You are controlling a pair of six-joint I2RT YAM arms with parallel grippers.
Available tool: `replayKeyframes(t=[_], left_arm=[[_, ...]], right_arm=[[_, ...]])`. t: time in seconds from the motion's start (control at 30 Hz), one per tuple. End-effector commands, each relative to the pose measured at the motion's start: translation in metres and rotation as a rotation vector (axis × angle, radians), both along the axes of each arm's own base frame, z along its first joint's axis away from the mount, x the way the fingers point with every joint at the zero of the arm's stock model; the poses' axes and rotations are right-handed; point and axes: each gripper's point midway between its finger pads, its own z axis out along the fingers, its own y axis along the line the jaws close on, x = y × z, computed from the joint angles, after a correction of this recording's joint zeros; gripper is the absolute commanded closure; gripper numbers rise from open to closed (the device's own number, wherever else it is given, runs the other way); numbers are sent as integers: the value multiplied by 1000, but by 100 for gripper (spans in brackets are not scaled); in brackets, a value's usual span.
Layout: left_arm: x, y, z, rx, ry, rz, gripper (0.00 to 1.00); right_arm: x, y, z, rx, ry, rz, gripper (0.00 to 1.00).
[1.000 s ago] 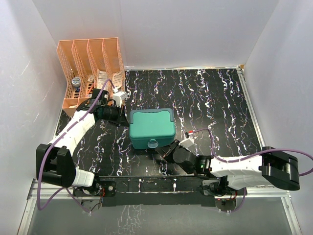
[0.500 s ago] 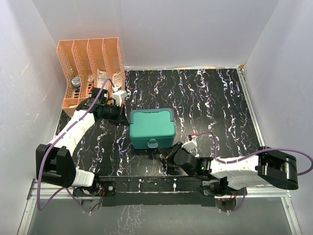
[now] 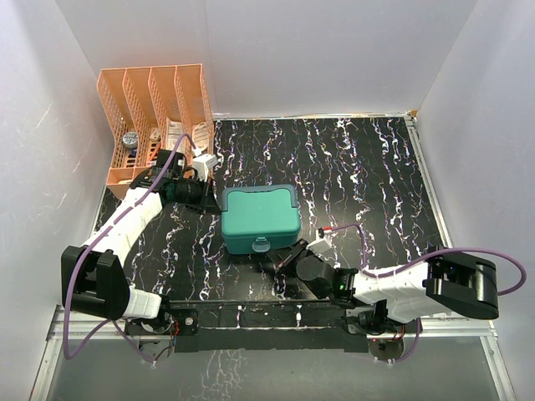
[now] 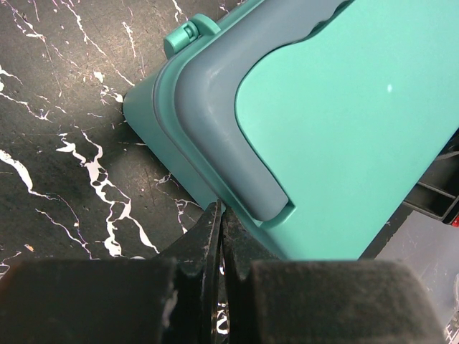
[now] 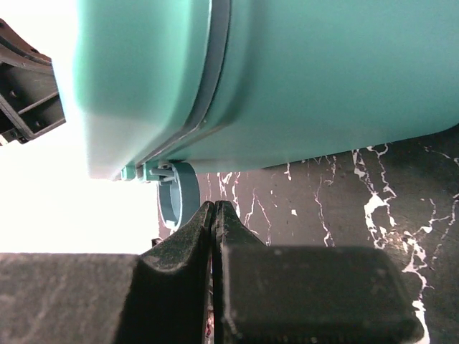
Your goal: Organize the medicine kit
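An orange slotted file rack is seen at the upper left of the top view, stood against the back wall. Small items are lodged in its slots, too small to be told apart. Just below the rack, the left arm is stretched up from the lower left corner and bent toward the centre. The left gripper is pointed at the left rear corner of the medicine kit. Its jaws are pressed together with nothing held between them. In the left wrist view the tips are placed right at the kit's side wall, below the grey band of the lid. Whether the wall is touched cannot be told.

The kit, a teal-green box with rounded corners, is set flat on the black marbled table, a little left of the frame's centre. Its lid is down, and the latch is turned toward the bottom of the frame.

To the lower right of the kit, the right gripper is held low near the front right corner. Its jaws are likewise closed on nothing. In the right wrist view the tips are seen just beside the round latch, under the front wall. The right arm is laid along the lower right edge, and a purple cable is looped over it
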Motion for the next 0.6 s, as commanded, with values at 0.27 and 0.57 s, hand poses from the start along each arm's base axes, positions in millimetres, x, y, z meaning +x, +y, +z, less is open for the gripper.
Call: replayKeyframes(t=[0.27, 0.57], left_arm=[[-3, -7, 25, -45, -39, -31, 100], [-3, -7, 21, -42, -32, -33, 100]], right_arm=[[6, 12, 26, 114, -70, -7, 100], [7, 11, 37, 127, -98, -5, 100]])
